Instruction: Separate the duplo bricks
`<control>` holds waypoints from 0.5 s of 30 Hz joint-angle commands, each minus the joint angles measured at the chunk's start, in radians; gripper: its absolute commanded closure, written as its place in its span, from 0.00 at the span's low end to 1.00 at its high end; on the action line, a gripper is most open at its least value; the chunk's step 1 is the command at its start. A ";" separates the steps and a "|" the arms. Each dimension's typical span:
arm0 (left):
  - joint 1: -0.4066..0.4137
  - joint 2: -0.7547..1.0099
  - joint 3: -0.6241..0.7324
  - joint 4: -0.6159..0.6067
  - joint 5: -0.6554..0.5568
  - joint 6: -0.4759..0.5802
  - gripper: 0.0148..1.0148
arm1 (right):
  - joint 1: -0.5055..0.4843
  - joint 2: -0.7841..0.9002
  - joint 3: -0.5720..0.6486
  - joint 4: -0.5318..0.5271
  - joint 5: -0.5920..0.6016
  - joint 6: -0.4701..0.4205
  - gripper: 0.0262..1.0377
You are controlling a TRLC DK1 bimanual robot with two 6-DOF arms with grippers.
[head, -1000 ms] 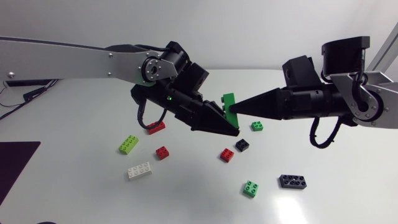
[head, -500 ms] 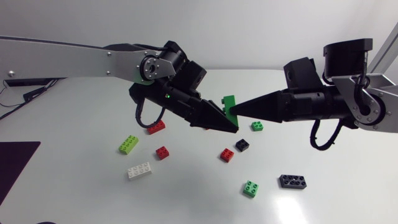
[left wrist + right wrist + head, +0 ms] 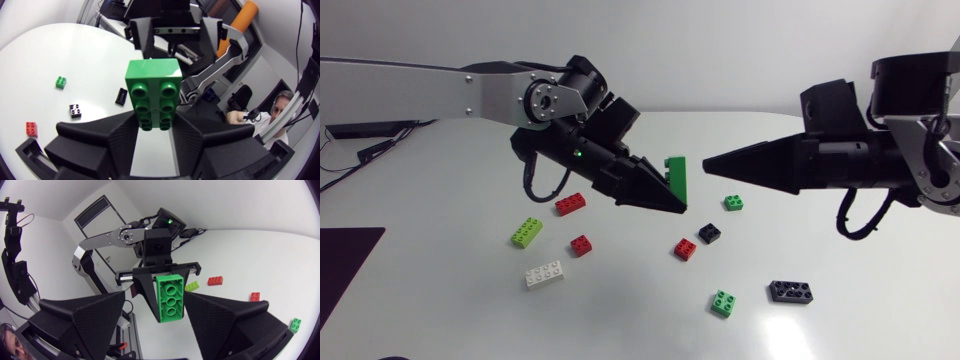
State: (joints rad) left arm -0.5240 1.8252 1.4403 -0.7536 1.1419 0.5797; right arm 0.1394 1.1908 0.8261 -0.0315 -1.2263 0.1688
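White tabletop [image 3: 620, 320], both arms meeting nose to nose above its middle.

Left gripper [image 3: 672, 204]: clenched on the long green brick [image 3: 677, 178], both fingers pinching its lower end from two sides. Brick stands upright out of the tips, up in the air, off the table. Left wrist view shows its studded face, right wrist view its hollow underside.

Right gripper [image 3: 708, 162]: released, fingers spread wide, nothing in them. Tips point at the brick's underside, near but apart; the gap shows in the head view.

Loose bricks on the table under and around the pair:
- Below the right gripper: small green brick [image 3: 733, 203] and small black brick [image 3: 709, 233], with small red brick [image 3: 685, 249] near the black one.
- Under the left arm: long red brick [image 3: 570, 204], lime brick [image 3: 527, 232], second small red brick [image 3: 581, 245], white brick [image 3: 544, 274].
- Nearer the front edge: another small green brick [image 3: 723, 303] and dark grey brick [image 3: 790, 291], near each other, not touching.

All loose bricks lie flat, studs up, each apart from the rest.
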 commanded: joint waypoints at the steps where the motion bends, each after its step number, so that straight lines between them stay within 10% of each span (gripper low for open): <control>1: 0.005 -0.061 -0.034 -0.020 -0.073 0.039 0.82 | -0.034 -0.030 -0.019 -0.007 0.005 0.012 0.05; 15: -0.191 -0.023 -0.084 -0.182 -0.892 0.252 0.82 | -0.058 -0.112 -0.054 -0.300 0.251 -0.331 0.05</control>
State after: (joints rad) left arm -0.6895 1.7554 1.3926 -0.9195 0.2852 0.7891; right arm 0.0635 1.0924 0.8017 -0.3023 -0.9939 -0.0937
